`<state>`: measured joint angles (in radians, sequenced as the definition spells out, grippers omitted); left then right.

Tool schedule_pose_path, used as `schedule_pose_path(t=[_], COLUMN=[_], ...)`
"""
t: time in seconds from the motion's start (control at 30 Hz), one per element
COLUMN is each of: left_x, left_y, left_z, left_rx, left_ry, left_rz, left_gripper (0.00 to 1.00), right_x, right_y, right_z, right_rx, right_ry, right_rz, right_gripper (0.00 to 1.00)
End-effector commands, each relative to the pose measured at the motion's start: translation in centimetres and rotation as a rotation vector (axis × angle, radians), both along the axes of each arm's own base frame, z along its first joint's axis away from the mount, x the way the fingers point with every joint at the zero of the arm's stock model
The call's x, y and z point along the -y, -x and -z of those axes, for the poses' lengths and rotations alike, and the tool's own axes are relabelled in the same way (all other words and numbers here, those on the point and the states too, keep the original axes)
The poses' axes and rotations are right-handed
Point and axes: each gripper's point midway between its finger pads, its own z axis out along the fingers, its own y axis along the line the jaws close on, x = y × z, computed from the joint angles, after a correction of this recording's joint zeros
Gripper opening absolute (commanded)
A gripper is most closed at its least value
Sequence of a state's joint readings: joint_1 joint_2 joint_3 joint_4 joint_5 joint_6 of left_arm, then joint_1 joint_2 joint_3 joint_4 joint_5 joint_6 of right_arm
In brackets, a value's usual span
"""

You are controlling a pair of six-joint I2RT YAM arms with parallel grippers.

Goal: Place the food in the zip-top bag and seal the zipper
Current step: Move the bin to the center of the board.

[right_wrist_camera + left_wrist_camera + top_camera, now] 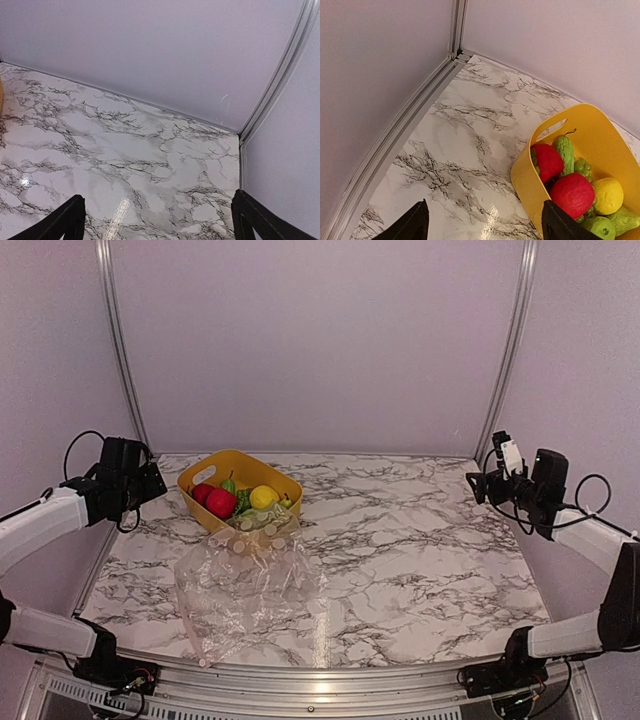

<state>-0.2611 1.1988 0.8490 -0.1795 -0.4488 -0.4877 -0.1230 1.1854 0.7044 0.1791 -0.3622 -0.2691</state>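
The food lies in a yellow basket (240, 468) at the back left of the table: red pieces (220, 502), a yellow lemon (264, 497) and green pieces. The left wrist view shows the same basket (570, 120) with a red apple (572, 194), a lemon (607, 195) and a green ridged piece (565, 152). The clear zip-top bag (245, 585) lies flat in front of the basket, its mouth edge (262, 528) against the basket. My left gripper (150, 485) is open and empty, raised left of the basket. My right gripper (478, 487) is open and empty at the far right.
The marble table (420, 560) is walled by pale panels with metal corner posts (118, 340). The right wrist view shows only bare marble (130, 150) and the back right corner (240, 135).
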Motion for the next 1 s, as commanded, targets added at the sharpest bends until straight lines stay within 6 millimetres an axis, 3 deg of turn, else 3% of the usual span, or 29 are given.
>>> schedule_pose_path(t=[0.0, 0.17, 0.47, 0.63, 0.73, 0.97], left_x=[0.7, 2.8, 6.0, 9.1, 10.3, 8.3], left_y=[1.4, 0.5, -3.1, -4.9, -5.7, -5.6], left_z=[3.0, 4.8, 9.1, 11.1, 11.2, 7.3], left_rx=[-0.102, -0.134, -0.251, -0.280, -0.282, -0.185], left_ry=[0.089, 0.142, 0.202, 0.237, 0.223, 0.194], left_rz=[-0.050, -0.018, -0.014, 0.045, 0.055, -0.046], left_gripper=[0.79, 0.79, 0.74, 0.72, 0.72, 0.76], right_x=[-0.6, -1.3, -2.3, -2.5, -2.6, -3.2], right_y=[0.2, 0.3, 0.4, 0.5, 0.4, 0.4], right_z=[-1.2, -1.0, -0.7, -0.8, -0.5, 0.2], right_rx=[0.060, 0.052, 0.031, 0.027, 0.016, -0.017], right_ry=[0.034, 0.033, 0.021, 0.026, 0.028, 0.024], right_rz=[-0.062, -0.112, -0.180, -0.199, -0.208, -0.243], right_gripper=[0.98, 0.96, 0.94, 0.93, 0.93, 0.92])
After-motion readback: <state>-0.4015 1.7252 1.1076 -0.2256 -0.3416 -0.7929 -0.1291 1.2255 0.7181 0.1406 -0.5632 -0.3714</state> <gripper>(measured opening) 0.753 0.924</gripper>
